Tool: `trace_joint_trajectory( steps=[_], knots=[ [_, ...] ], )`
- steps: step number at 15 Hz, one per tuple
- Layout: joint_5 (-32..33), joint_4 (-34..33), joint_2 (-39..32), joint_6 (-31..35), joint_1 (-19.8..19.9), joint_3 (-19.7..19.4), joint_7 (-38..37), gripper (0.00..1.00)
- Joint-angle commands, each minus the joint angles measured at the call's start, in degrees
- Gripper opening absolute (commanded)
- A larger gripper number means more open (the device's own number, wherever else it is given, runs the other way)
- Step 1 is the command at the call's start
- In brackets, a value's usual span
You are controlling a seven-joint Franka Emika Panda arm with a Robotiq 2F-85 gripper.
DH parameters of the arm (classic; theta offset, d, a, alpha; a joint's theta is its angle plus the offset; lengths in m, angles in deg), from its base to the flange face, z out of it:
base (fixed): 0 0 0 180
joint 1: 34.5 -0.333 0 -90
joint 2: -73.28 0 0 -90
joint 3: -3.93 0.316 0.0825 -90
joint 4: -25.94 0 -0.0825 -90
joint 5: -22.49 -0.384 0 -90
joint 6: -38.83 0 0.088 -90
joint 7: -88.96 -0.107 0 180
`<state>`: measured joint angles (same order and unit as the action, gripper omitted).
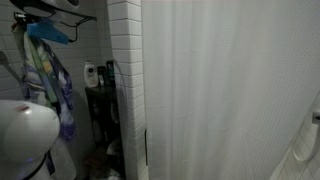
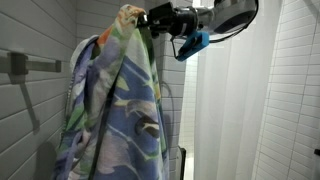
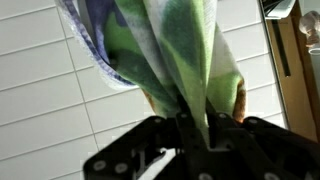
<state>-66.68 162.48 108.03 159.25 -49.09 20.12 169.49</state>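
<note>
1. Wrist view: we see the end effector [image 3: 195,135] pinching a bunched fold of the patterned towel [image 3: 180,50], with its fingers pressed onto the cloth from both sides.
2. In an exterior view, we find the patterned towel [image 2: 115,100] hanging high against the white tiled wall [image 2: 30,110]. It shows blue, green and white, and the end effector [image 2: 146,25] grips its top edge.
3. Just beside the towel, we note a white shower curtain [image 2: 235,110] hanging across the stall.

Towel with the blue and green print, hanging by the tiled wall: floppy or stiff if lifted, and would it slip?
Probably floppy: the towel hangs in long, soft folds. Likely light for its size, since it bunches thinly in the hand. Slipping seems unlikely, as it looks like matte cloth.
</note>
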Motion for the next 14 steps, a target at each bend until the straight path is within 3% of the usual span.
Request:
trace_joint_trajectory(
  steps=[1,14],
  knots=[
    [-1.2,-1.9,0.4,-2.1,0.7,-0.4,-0.5,0.04],
    [-9.2,-6.0,-4.6,-4.2,0.4,3.3,1.0,0.04]
  ],
)
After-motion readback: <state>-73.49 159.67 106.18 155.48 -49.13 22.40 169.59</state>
